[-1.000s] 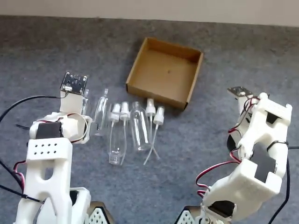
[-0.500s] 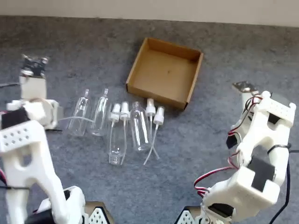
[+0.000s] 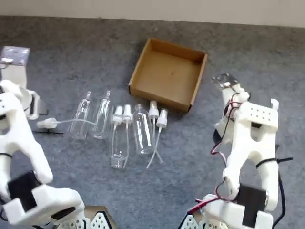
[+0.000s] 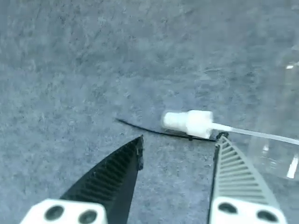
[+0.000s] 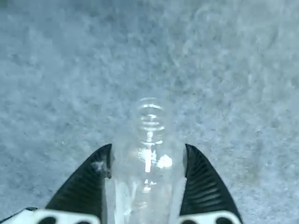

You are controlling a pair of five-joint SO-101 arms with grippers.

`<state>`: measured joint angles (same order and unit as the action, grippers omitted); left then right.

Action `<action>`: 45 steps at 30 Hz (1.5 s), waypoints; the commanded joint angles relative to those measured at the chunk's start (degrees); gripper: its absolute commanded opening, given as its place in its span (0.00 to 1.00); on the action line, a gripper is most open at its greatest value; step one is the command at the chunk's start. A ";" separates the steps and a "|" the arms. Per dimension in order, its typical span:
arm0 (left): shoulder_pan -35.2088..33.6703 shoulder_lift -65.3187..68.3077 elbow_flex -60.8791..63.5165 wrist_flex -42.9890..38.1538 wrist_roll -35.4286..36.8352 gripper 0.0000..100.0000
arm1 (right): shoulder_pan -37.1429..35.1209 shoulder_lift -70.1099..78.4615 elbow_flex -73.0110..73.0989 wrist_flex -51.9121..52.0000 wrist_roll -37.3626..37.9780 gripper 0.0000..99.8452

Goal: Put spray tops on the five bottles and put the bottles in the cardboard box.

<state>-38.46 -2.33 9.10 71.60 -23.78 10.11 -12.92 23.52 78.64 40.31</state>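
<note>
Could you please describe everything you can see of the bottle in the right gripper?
The bottle is clear, plastic by its look, with an open, uncapped neck. It sits between the black ribbed fingers of the right gripper, which press its sides, neck pointing away from the wrist. From above, it is almost wholly hidden by the right arm and gripper.

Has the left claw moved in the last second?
Yes. The left claw swung out to the left, farther from the box.
</note>
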 commanded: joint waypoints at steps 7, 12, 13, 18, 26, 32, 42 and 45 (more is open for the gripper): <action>-2.15 15.96 -4.79 0.35 29.63 0.23 | -8.84 -8.48 5.05 -0.48 -5.27 0.00; -0.48 17.36 -6.64 0.26 41.14 0.23 | -10.86 -8.84 6.02 -0.48 -5.89 0.00; -0.48 17.45 -7.69 0.26 42.90 0.23 | -10.77 -8.84 6.02 -0.48 -5.89 0.00; -0.48 17.54 -10.95 0.70 47.74 0.23 | -10.59 -8.84 6.20 -0.48 -5.71 0.00; 2.15 17.98 -7.43 -3.43 59.34 0.23 | -10.77 -8.84 6.20 -0.57 -5.71 0.00; 3.91 17.98 -1.71 -8.44 61.63 0.23 | -10.86 -8.84 6.20 -0.57 -5.71 0.00; 4.70 17.98 5.85 -18.02 61.63 0.23 | -10.86 -8.84 6.20 -0.48 -5.80 0.00; 5.14 17.98 5.67 -18.11 61.63 0.22 | -10.86 -8.84 6.20 -0.48 -5.80 0.00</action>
<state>-35.03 16.13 14.99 54.46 37.41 -0.09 -19.43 30.02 78.64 34.95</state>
